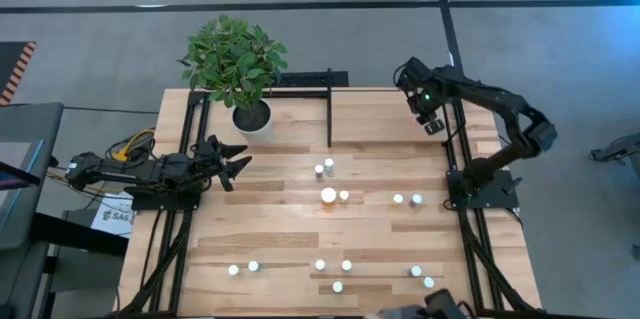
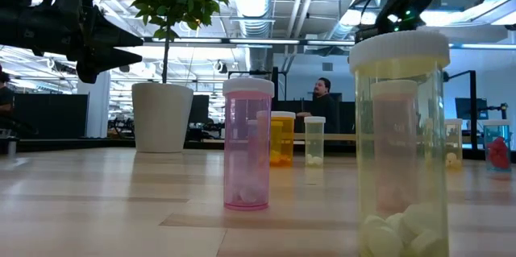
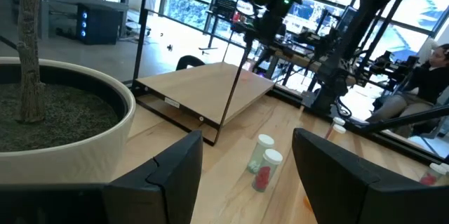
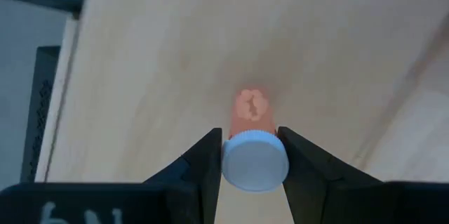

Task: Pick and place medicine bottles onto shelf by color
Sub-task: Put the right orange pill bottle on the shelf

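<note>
- Medicine bottles (image 1: 328,196) dot the middle and lower part of the high view, around a dozen white caps standing on the table (image 1: 270,249); sorting looks barely begun.
- The shelf (image 1: 385,119), the light board in black bars at upper centre, shows no bottles that I can make out.
- The right gripper (image 4: 254,155) is over the shelf's right end at upper right, fingers clamped on an orange bottle (image 4: 252,104) with a white cap, held above bare wood.
- So one bottle is on its way; nearly all the rest are left.
- The left gripper (image 1: 236,164) waits at left centre, fingers part open, nothing between them.
- Room: the plant pot (image 1: 252,117) stands clear of the shelf's left end; the right end is bare, with the black frame bars just beside it.
</note>
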Robot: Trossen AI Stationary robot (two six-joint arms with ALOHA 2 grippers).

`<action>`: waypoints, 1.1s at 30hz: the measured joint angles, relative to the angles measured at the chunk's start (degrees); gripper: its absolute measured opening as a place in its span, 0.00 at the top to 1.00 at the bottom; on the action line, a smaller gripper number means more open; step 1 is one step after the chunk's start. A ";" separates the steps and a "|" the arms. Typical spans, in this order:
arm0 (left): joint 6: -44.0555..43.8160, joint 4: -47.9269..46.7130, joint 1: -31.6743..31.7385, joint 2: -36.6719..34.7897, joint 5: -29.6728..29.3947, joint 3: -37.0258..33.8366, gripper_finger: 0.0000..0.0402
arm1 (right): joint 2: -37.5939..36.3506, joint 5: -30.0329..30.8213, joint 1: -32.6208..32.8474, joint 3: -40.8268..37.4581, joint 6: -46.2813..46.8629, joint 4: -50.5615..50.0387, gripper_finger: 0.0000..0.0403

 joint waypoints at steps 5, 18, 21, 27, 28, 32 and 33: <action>0.00 -0.01 0.00 0.01 -0.01 0.00 0.48 | 5.43 -0.26 -2.85 5.86 -4.01 -1.06 0.63; 0.00 -0.01 0.01 0.01 0.00 0.00 0.48 | 11.94 -0.72 -6.92 11.71 -4.76 -1.75 0.61; 0.00 -0.01 0.01 0.00 -0.01 0.01 0.48 | 12.42 -0.72 -7.37 12.59 -4.89 -1.72 0.61; 0.00 -0.01 0.01 0.00 -0.01 0.00 0.48 | 12.59 -0.63 -7.55 12.74 -6.21 -1.37 0.60; 0.00 0.01 0.01 0.00 -0.01 0.00 0.48 | 12.59 -0.63 -7.55 12.74 -6.23 -1.33 0.60; 0.00 0.00 -0.01 0.00 -0.01 -0.01 0.48 | 12.59 -0.55 -7.55 12.74 -6.23 -1.07 0.60; 0.00 -0.01 0.00 0.01 -0.01 0.00 0.48 | 12.59 -0.47 -7.55 12.74 -6.22 -1.00 0.60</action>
